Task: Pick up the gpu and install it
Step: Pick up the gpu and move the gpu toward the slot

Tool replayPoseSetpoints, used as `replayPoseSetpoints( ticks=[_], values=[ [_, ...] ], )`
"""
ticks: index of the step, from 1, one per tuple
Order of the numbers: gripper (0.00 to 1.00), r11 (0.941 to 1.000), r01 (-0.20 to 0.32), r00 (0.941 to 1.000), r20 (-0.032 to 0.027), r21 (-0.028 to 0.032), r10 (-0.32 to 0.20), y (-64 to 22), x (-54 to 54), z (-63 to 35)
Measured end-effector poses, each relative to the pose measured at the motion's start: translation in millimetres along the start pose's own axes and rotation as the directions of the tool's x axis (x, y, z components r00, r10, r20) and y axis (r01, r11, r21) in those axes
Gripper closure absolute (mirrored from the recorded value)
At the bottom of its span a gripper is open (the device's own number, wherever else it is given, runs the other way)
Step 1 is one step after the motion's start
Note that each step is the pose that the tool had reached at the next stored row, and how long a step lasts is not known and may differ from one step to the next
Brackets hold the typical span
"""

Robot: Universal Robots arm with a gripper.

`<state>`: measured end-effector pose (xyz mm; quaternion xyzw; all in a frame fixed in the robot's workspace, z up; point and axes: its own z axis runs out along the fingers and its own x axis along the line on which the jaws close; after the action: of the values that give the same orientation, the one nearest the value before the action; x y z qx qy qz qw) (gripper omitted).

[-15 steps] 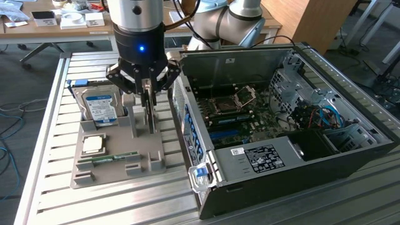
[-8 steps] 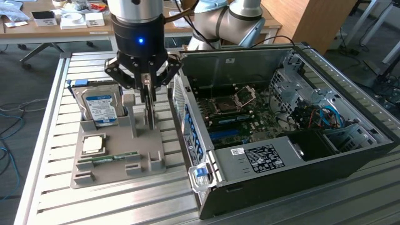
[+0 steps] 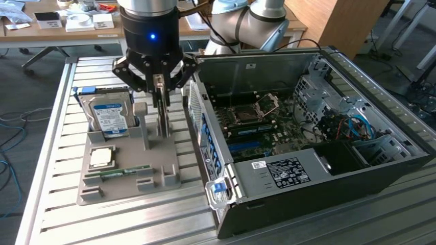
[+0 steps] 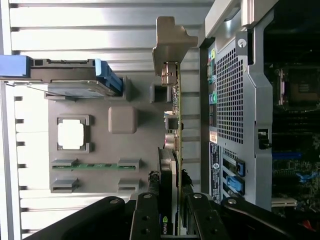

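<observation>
The gripper is closed on the gpu and pinches its top edge from both sides. The gpu hangs thin on its edge, straight under the gripper, above the gray holder. The hard drive stands near it. The open computer case is just beside it.
</observation>
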<state>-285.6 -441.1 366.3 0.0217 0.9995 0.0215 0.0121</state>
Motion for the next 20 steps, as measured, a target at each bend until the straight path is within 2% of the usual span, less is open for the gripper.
replayPoseSetpoints(
  ticks=[20],
  values=[
    [0.73,1.0,0.0,1.0,0.0,0.0,0.0,1.5,-0.8,-34.0]
  ],
)
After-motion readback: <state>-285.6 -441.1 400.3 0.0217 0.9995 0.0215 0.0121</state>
